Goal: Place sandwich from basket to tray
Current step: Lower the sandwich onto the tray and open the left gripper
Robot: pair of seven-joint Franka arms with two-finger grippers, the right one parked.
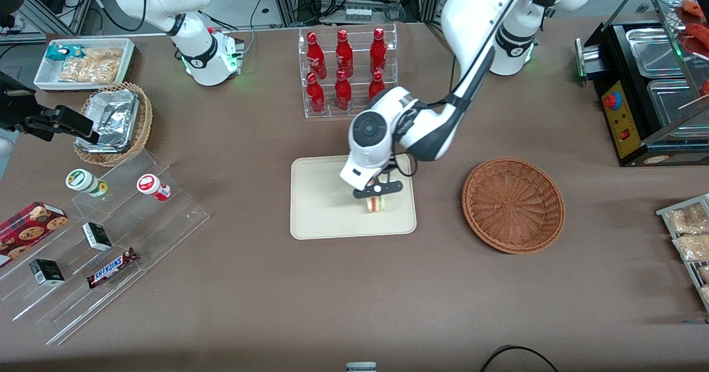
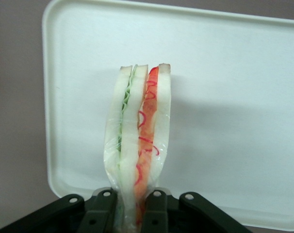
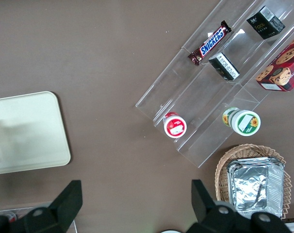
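Sandwich [image 2: 139,141] pinched upright in tool [image 2: 132,213] over tray [image 2: 234,97].

You see the worktop [image 1: 354,305] from high in front, left wrist camera close above the tray [image 2: 244,97], right wrist camera sharing its corner.

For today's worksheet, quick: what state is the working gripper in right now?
Gripper: shut on the sandwich, held over the tray; the basket is empty.
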